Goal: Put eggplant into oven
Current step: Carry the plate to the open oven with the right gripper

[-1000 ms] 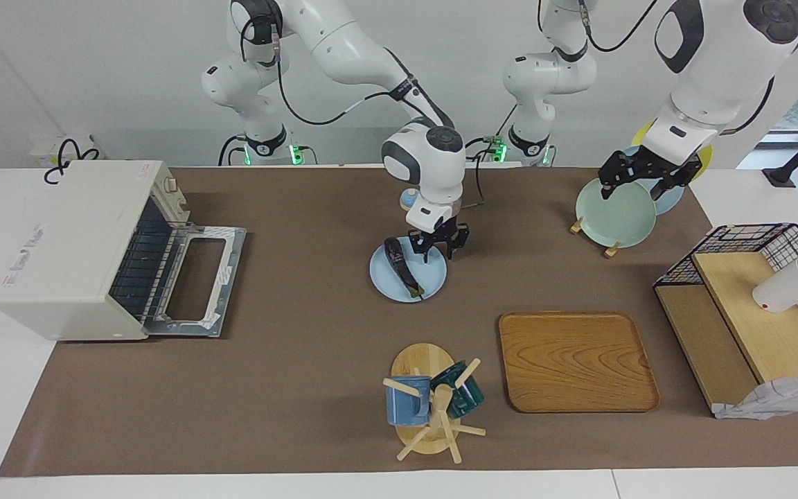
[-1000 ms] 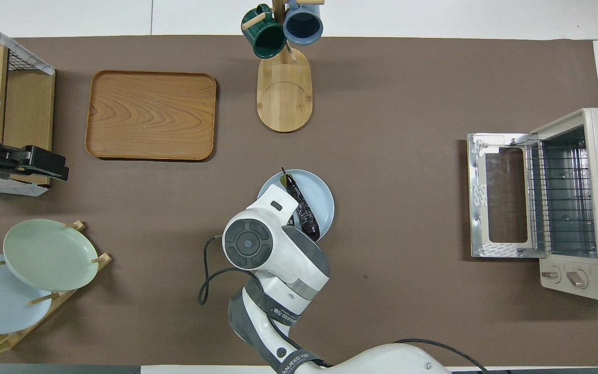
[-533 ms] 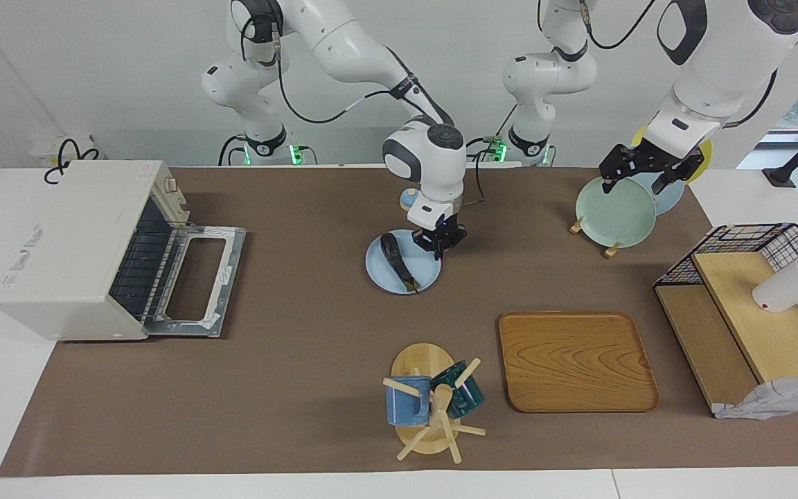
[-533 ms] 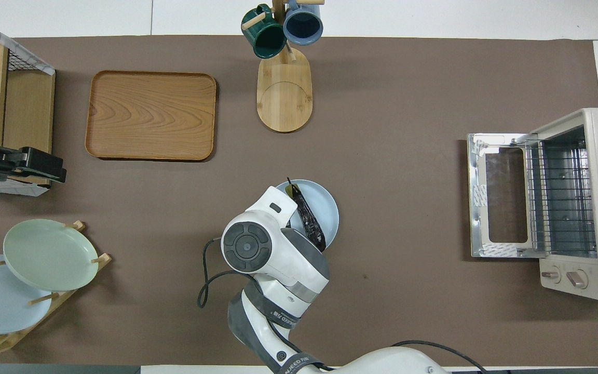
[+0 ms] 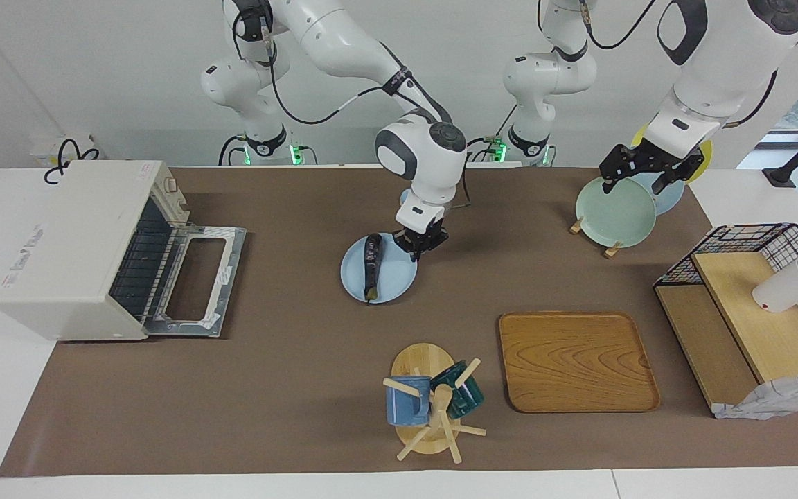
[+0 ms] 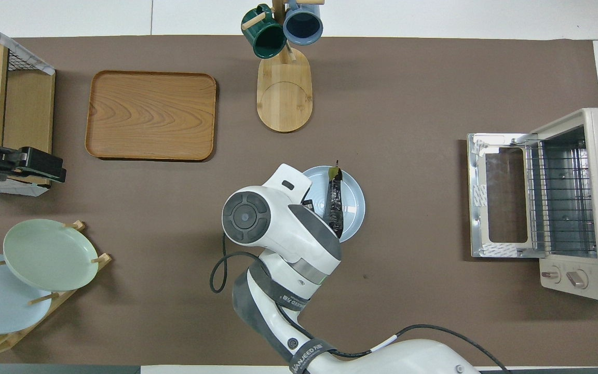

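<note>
The right gripper is closed on the rim of a light blue plate at mid-table, where the eggplant lies lengthwise. The oven stands at the right arm's end of the table, its door folded down. The left gripper waits, fingers spread, above a rack's green plate.

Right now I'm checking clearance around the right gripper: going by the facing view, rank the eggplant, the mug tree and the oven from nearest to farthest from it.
1. eggplant, on the blue plate beside the right gripper.
2. mug tree, farther from the robots.
3. oven, at the right arm's end, door open.
</note>
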`<act>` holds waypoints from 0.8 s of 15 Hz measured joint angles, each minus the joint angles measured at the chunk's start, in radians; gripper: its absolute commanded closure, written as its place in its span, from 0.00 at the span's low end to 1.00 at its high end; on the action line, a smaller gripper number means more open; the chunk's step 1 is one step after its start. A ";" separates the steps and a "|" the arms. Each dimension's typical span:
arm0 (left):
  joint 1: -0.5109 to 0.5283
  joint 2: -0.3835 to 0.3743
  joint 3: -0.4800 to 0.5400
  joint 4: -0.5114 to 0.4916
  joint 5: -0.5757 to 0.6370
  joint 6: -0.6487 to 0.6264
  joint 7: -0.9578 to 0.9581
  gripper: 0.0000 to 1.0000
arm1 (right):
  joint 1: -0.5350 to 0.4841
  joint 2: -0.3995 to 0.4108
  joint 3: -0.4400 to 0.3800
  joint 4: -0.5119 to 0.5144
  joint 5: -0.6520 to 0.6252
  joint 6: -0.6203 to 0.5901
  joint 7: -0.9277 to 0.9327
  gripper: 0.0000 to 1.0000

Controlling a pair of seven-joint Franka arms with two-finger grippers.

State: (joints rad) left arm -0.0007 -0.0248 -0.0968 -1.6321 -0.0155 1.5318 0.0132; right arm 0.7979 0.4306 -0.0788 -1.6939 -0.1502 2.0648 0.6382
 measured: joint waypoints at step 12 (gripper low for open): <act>0.000 0.000 0.002 0.002 0.000 0.001 -0.090 0.00 | -0.438 -0.288 -0.012 -0.194 -0.115 -0.226 -0.343 1.00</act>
State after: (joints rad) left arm -0.0007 -0.0248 -0.0945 -1.6305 -0.0155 1.5331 -0.0770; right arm 0.3601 0.1427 -0.0911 -1.8882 -0.2656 1.8393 0.2949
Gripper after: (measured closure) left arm 0.000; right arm 0.978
